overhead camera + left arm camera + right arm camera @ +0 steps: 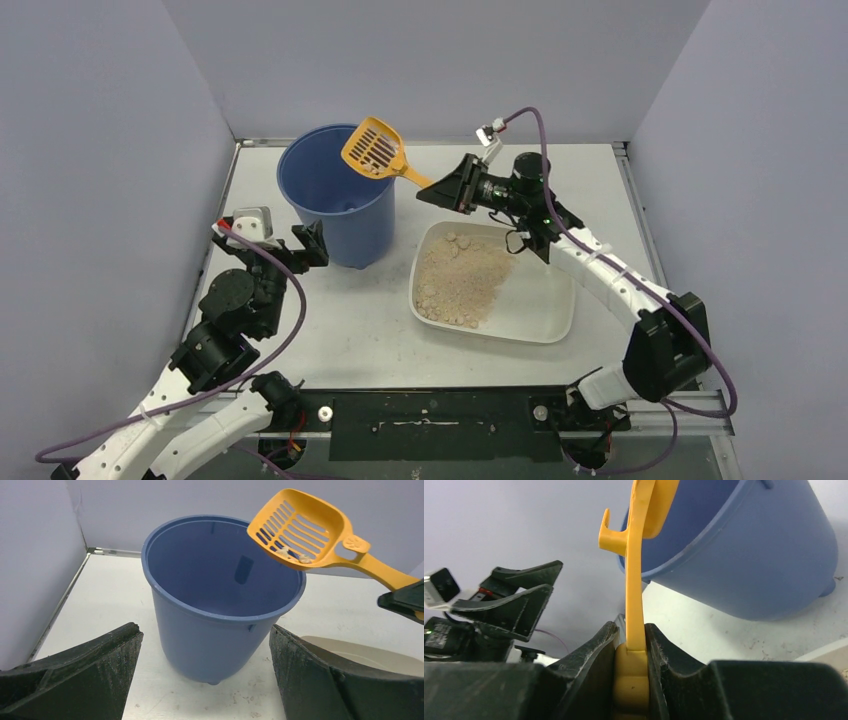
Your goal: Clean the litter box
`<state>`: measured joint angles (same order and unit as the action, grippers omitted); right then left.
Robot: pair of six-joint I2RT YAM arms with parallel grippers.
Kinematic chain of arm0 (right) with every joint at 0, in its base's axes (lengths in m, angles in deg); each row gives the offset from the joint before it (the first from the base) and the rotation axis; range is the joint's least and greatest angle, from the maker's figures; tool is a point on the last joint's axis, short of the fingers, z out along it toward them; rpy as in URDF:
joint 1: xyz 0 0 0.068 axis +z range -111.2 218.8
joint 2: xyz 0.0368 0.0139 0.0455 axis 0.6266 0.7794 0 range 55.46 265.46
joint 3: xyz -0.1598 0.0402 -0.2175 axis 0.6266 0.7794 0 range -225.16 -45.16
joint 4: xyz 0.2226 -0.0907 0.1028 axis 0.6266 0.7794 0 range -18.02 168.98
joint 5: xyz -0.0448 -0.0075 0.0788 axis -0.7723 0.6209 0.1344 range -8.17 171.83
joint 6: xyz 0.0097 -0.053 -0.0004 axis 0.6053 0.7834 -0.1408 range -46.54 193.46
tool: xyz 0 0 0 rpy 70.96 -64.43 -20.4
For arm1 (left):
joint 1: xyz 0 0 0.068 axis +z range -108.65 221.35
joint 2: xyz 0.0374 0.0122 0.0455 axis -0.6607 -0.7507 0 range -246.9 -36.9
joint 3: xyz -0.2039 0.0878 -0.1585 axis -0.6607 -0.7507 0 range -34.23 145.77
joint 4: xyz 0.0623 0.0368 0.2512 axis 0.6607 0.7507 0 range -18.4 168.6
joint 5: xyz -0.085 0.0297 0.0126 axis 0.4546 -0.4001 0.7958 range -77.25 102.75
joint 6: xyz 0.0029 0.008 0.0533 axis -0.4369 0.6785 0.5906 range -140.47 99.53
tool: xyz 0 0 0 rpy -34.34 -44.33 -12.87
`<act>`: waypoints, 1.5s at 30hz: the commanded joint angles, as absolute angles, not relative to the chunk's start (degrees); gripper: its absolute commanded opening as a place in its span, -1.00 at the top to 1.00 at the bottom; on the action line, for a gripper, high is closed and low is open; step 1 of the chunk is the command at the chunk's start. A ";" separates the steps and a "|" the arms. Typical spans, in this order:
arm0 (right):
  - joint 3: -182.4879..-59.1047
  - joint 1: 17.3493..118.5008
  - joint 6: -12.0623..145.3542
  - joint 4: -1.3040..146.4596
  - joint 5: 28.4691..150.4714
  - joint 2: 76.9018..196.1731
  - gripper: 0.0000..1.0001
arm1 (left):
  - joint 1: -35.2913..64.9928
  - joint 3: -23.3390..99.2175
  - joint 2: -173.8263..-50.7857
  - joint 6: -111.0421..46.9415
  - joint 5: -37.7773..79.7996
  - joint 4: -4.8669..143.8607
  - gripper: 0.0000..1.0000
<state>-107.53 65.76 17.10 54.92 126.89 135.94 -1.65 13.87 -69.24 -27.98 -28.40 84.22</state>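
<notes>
The litter box (540, 325), a shallow white tray with tan granules and clumps heaped at its left, lies right of centre on the table. My right gripper (440, 186) (630, 635) is shut on the handle of the yellow slotted scoop (373, 149) (300, 530) (636, 570). The scoop's head hangs over the right rim of the blue bucket (335, 195) (220, 605) (744, 555), with a few small clumps lying in it. My left gripper (308, 243) (206, 680) stands open just left of the bucket, its jaws wide on either side and not touching it.
Grey walls enclose the table on the left, back and right. A corner of the litter box (370, 655) shows behind my left gripper's right finger. Both arm bases sit at the near edge.
</notes>
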 commanded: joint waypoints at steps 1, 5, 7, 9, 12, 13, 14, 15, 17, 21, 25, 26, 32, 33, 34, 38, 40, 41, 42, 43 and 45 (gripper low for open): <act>-119.38 68.87 32.84 66.75 124.46 140.74 1.00 | -1.04 13.36 -68.08 -28.64 -30.26 81.08 -0.95; -131.83 71.89 48.81 83.73 117.95 145.31 1.00 | -0.76 13.23 -67.62 -28.64 -30.28 81.04 -0.95; -136.62 74.45 57.01 89.95 112.03 146.98 1.00 | -0.67 13.18 -67.45 -28.64 -30.36 81.18 -0.95; -139.95 76.47 64.27 93.76 105.23 148.15 1.00 | -0.50 13.16 -67.25 -28.64 -30.49 81.19 -0.95; -142.09 80.00 75.15 95.99 97.42 148.63 1.00 | -0.45 13.06 -66.71 -28.62 -30.92 81.15 -0.95; -141.82 81.25 78.45 95.53 95.27 148.30 1.00 | -0.44 13.01 -66.50 -28.66 -31.01 81.17 -0.95; -141.16 82.58 82.07 94.67 93.12 147.80 1.00 | -0.48 12.92 -66.36 -28.57 -31.14 81.05 -0.95; -140.27 84.20 85.58 93.67 90.17 147.28 1.00 | -0.47 12.92 -66.25 -28.56 -31.30 81.01 -0.95; -138.87 87.33 93.72 91.95 84.19 146.37 1.00 | -0.48 12.85 -65.94 -28.43 -31.65 81.05 -0.95; -134.61 91.97 109.12 86.81 75.49 144.66 1.00 | -0.36 12.74 -65.50 -28.38 -32.18 80.99 -0.95; -131.87 93.65 118.82 82.83 68.93 143.52 1.00 | -0.40 12.66 -65.26 -28.34 -32.47 80.84 -0.95; -131.56 93.64 119.50 82.41 68.80 143.26 1.00 | -0.38 12.69 -65.23 -28.30 -32.44 80.83 -0.95; -130.17 94.25 120.06 80.64 69.99 142.23 1.00 | -0.38 12.70 -65.64 -28.28 -32.31 80.83 -0.95; -129.89 94.32 119.92 80.50 70.19 142.21 1.00 | -0.40 12.70 -65.73 -28.30 -32.27 80.83 -0.95; -129.70 94.46 119.76 80.36 70.18 142.13 1.00 | -0.35 12.60 -65.84 -28.25 -32.32 80.83 -0.95; -129.04 94.75 118.27 79.65 70.65 141.74 1.00 | -0.38 12.61 -66.16 -28.12 -32.32 80.74 -0.95; -128.81 94.73 117.10 79.50 71.53 141.02 1.00 | -0.29 12.58 -66.43 -28.12 -32.21 80.83 -0.95; -128.52 94.74 116.58 79.37 72.07 140.53 1.00 | -0.26 12.53 -66.55 -28.06 -32.09 80.75 -0.95; -128.16 94.70 116.08 79.20 72.58 139.85 1.00 | -0.18 12.50 -66.67 -28.03 -32.01 80.79 -0.95; -127.75 94.70 115.48 78.89 73.11 139.19 1.00 | -0.13 12.56 -66.81 -28.03 -31.82 80.80 -0.95; -126.55 94.70 113.92 78.47 74.86 137.37 1.00 | -0.03 12.57 -67.11 -28.03 -31.66 80.76 -0.95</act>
<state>-127.86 94.39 117.08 82.68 72.35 142.98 -0.49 12.38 -66.48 -28.33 -31.83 83.44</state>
